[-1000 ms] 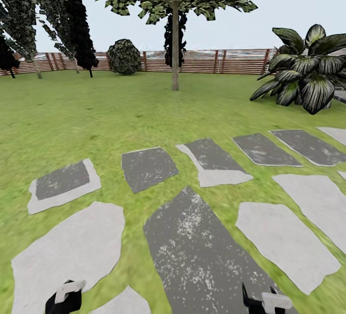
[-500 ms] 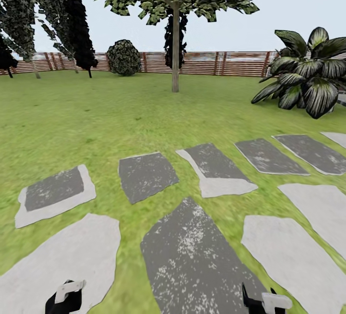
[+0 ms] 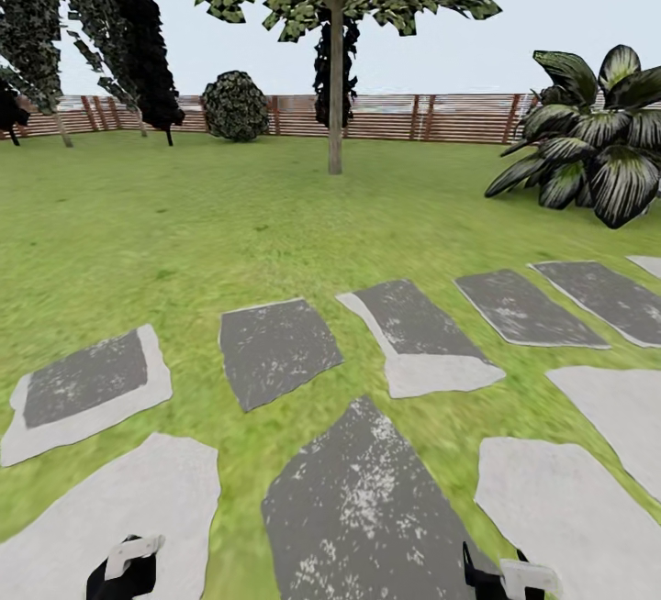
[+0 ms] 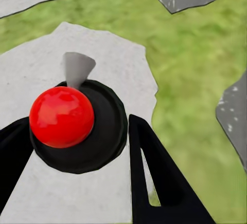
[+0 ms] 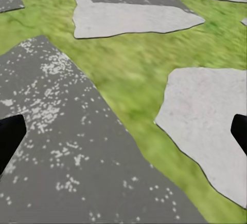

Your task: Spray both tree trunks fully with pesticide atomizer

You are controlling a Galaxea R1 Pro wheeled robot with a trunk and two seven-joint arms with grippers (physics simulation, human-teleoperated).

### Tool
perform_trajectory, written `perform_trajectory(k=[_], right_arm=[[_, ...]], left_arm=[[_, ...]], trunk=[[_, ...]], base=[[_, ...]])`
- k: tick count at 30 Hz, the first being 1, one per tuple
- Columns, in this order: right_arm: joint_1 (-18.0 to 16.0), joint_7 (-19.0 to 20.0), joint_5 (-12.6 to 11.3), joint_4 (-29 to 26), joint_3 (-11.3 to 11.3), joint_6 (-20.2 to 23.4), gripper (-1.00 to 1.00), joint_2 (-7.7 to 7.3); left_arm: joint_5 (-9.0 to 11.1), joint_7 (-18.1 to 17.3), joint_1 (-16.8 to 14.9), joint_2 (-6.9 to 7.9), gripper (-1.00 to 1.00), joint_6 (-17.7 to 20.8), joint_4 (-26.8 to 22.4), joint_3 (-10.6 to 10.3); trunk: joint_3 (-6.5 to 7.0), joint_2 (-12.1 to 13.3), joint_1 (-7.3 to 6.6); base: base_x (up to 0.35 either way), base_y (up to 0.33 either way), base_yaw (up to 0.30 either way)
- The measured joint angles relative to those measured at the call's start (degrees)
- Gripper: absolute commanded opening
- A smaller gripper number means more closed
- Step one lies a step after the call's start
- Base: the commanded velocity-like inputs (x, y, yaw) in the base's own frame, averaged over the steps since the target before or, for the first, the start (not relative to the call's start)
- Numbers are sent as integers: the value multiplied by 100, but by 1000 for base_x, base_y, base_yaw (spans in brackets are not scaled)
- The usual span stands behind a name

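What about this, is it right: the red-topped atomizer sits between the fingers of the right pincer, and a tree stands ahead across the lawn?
Not quite. The pesticide atomizer sits between the fingers of the left pincer, as the left wrist view shows; the right pincer is open with nothing in it. The tree does stand ahead across the lawn.

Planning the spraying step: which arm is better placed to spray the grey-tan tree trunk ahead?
Left. The left gripper clasps the red-knobbed, black-capped atomizer, while the right gripper hangs open with nothing between its fingers. The grey-tan tree trunk looks too far off across the lawn to spray yet.
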Motion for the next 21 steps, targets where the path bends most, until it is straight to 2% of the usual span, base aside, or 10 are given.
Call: perform_trajectory(k=[21], right_arm=[[0, 3, 0, -1, 0, 0, 100, 0]], left_arm=[[0, 0, 0, 0, -100, 0, 0, 0]], trunk=[[0, 0, 0]], base=[[339, 0, 0]])
